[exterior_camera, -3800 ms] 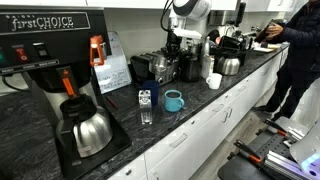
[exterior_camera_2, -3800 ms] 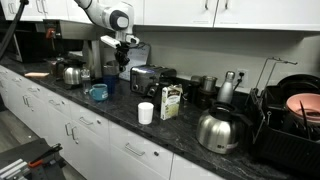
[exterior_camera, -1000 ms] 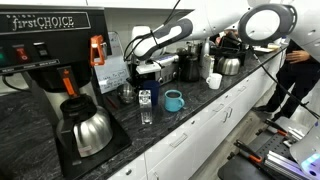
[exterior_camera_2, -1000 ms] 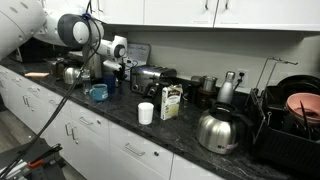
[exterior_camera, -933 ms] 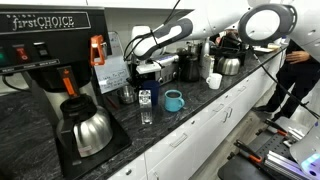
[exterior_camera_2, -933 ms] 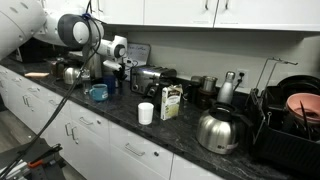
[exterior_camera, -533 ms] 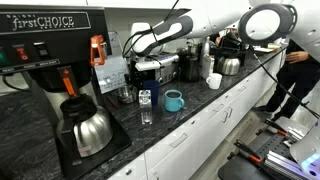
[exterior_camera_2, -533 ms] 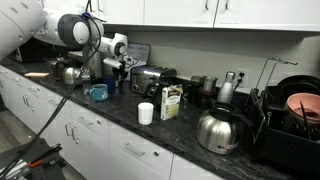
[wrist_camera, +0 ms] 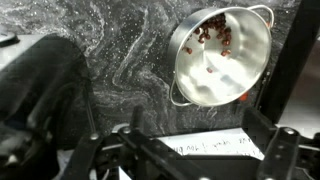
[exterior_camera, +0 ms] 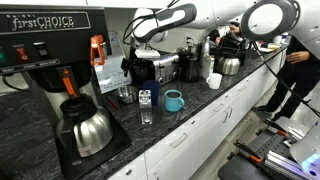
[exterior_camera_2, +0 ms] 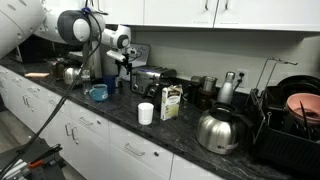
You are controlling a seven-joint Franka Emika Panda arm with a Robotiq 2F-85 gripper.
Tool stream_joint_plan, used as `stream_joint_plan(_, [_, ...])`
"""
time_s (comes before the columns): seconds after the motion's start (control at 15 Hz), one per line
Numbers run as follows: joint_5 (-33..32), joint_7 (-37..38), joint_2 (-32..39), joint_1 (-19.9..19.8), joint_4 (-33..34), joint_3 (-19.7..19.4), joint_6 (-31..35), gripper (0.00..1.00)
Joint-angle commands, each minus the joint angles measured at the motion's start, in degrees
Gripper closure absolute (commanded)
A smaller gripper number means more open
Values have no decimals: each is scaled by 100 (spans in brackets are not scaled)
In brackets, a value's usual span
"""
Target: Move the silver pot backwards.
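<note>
The silver pot [exterior_camera: 126,94] stands on the dark counter against the white sign [exterior_camera: 112,74], beside the coffee machine. In the wrist view the silver pot [wrist_camera: 222,55] lies at the upper right with its handles out to the sides and some reddish-brown bits inside. My gripper [exterior_camera: 134,62] hangs above the pot, apart from it, and my gripper [exterior_camera_2: 122,62] also shows near the toaster. In the wrist view my gripper [wrist_camera: 200,150] is open; only counter and a white sheet with writing [wrist_camera: 215,145] show between its fingers.
A teal mug [exterior_camera: 173,101] and a clear glass [exterior_camera: 146,105] stand just in front of the pot. The toaster [exterior_camera: 160,68] is beside it, and the coffee machine's carafe [exterior_camera: 85,130] is nearer the front. A person [exterior_camera: 300,60] stands at the counter's far end.
The gripper, shut on the pot a second ago, has opened, let the pot go and now hangs above it. The pot now stands by the sign.
</note>
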Motion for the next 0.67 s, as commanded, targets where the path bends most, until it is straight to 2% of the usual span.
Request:
stream_joint_plan(0.0, [170,-160,-282,-197,-230,139,10,0])
stream_joint_plan(0.6, [141,147,-674,-238,-1054,16,471,0])
